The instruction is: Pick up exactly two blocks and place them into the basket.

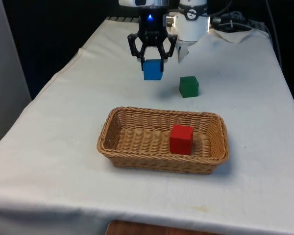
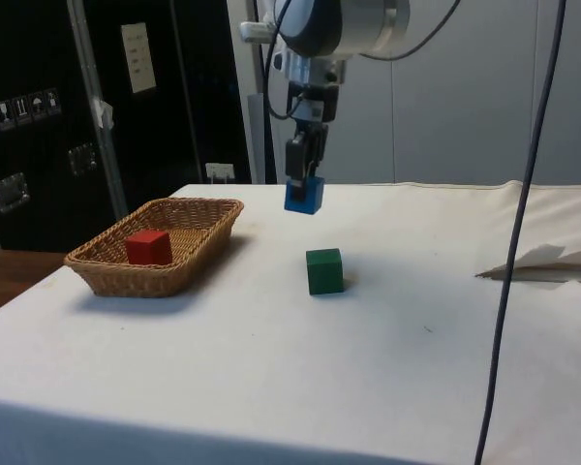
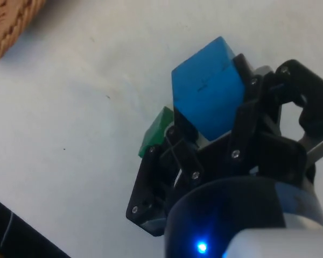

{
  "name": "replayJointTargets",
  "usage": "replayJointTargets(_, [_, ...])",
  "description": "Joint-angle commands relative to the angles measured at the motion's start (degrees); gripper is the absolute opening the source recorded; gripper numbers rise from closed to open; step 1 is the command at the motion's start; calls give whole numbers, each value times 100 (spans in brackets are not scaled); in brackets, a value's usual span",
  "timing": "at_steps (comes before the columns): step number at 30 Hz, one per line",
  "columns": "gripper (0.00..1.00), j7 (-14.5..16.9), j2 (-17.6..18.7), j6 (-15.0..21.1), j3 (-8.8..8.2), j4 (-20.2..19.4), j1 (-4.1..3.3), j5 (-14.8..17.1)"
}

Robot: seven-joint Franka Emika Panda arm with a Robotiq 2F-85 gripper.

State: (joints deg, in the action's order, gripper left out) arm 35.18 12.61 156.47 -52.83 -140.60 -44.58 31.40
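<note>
My gripper (image 1: 152,62) is shut on a blue block (image 1: 152,70) and holds it in the air above the cloth, beyond the far rim of the wicker basket (image 1: 116,120). In the side view the blue block (image 2: 303,195) hangs under the gripper (image 2: 305,179), to the right of the basket (image 2: 211,220) and well above the table. A red block (image 1: 181,139) lies inside the basket, towards the front view's right end. A green block (image 1: 189,86) rests on the cloth beside the held block, at the front view's right. The wrist view shows the blue block (image 3: 207,95) between the fingers, with the green block (image 3: 156,131) behind it.
A crumpled fold of white cloth (image 1: 235,34) lies near the arm's base at the far right. The table's edges run down both sides of the front view. A basket corner (image 3: 11,21) shows in the wrist view.
</note>
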Motion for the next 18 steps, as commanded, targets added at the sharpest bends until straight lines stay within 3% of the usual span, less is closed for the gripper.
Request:
replayJointTargets(1, [0, -218, 63, -138, -120, 166, -69, -223])
replayJointTargets(3, [0, -281, 80, -166, -97, 241, -57, -269])
replayJointTargets(4, [0, -120, 6, -46, 6, 138, 0, -103])
replayJointTargets(5, [0, -350, 103, -206, -86, 315, -40, -344])
replayJointTargets(10, [0, -567, 149, -315, -80, 487, -11, -630])
replayJointTargets(12, [0, -516, 52, -269, -40, 458, 17, -602])
replayJointTargets(18, [0, -705, 372, -413, -74, 705, 11, -802])
